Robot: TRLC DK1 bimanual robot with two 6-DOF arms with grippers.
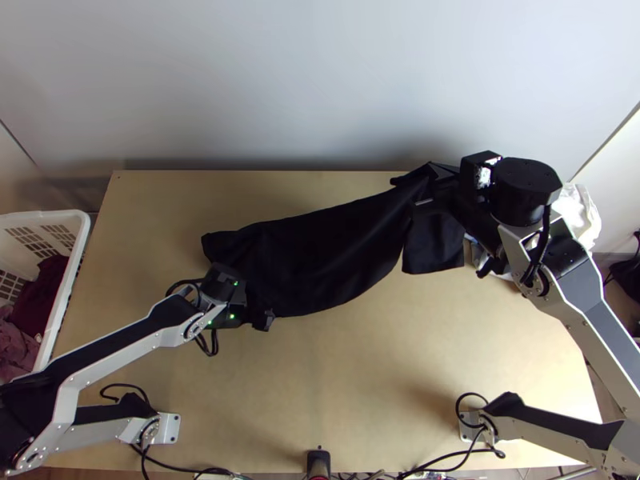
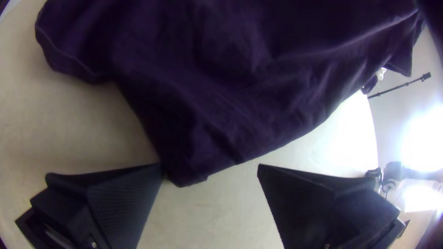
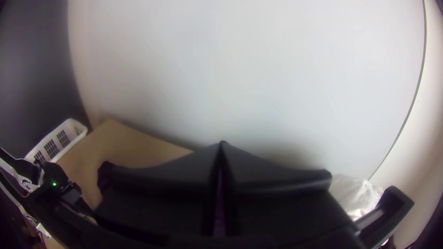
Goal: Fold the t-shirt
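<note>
The dark t-shirt (image 1: pixel 320 256) stretches slantwise over the table, bunched at its left part and raised toward my right gripper (image 1: pixel 428 190), with a flap hanging below that gripper. In the right wrist view, my right gripper (image 3: pixel 221 144) has its fingers pressed together with a strip of cloth (image 3: pixel 220 207) between them. My left gripper (image 1: pixel 250 304) is at the shirt's lower left edge. In the left wrist view my left gripper (image 2: pixel 210 168) is open, a narrow corner of the t-shirt (image 2: pixel 230 92) beside one fingertip, not clamped.
A white basket (image 1: pixel 70 280) with reddish clothes stands left of the table (image 1: pixel 344 384). White crumpled material (image 1: pixel 580 212) is at the right, behind the right arm. A pale wall (image 1: pixel 320 80) rises beyond the table's far edge. Cables run along the near edge.
</note>
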